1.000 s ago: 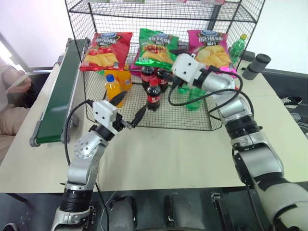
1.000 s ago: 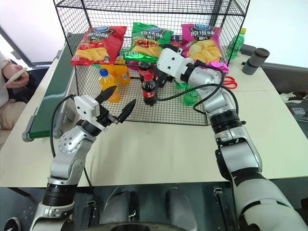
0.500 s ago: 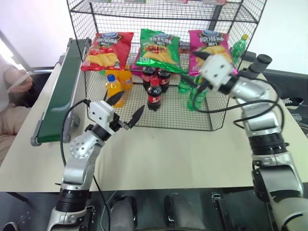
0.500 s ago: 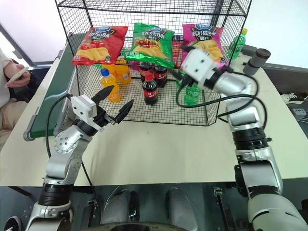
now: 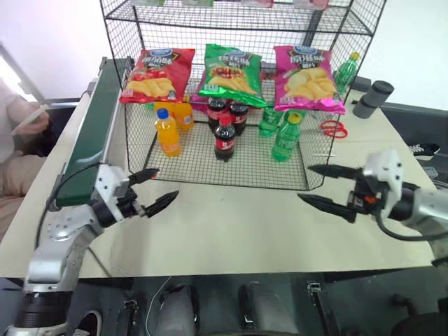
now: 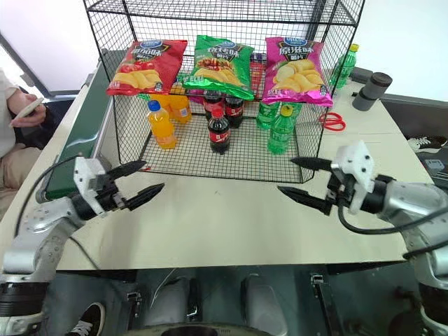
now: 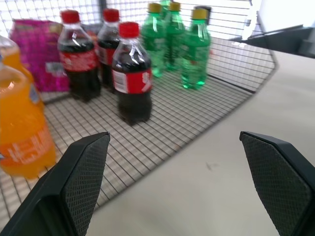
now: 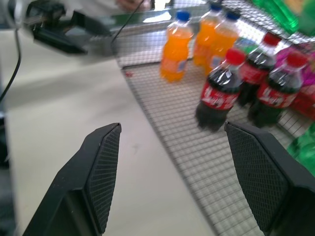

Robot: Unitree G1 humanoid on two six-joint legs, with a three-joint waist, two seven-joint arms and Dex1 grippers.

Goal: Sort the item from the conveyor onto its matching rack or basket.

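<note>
The item, a green crisps bag (image 5: 229,73), lies on the middle tier of the black wire rack (image 5: 140,28), between a red bag (image 5: 155,73) and a pink bag (image 5: 306,78). Nothing touches it. The dark green conveyor (image 5: 94,126) runs along the table's left side. My left gripper (image 5: 166,183) hovers open over the table beside the conveyor's near end, holding nothing. My right gripper (image 5: 305,183) is open too, in front of the rack's right corner, pointing left. Both wrist views look between wide-apart fingers (image 7: 83,172) (image 8: 101,172) towards the bottles on the bottom tier.
Orange (image 5: 166,131), cola (image 5: 224,138) and green bottles (image 5: 283,136) stand on the rack's bottom tier. Red scissors (image 5: 330,128) and a dark cylinder (image 5: 369,98) lie right of the rack. A person (image 5: 21,122) sits left of the conveyor. Bare tabletop (image 5: 238,224) spreads before the rack.
My right gripper has drawn back from the green bag in the rack to the table's right front. My left gripper swung left and lower. The bag stays on its tier.
</note>
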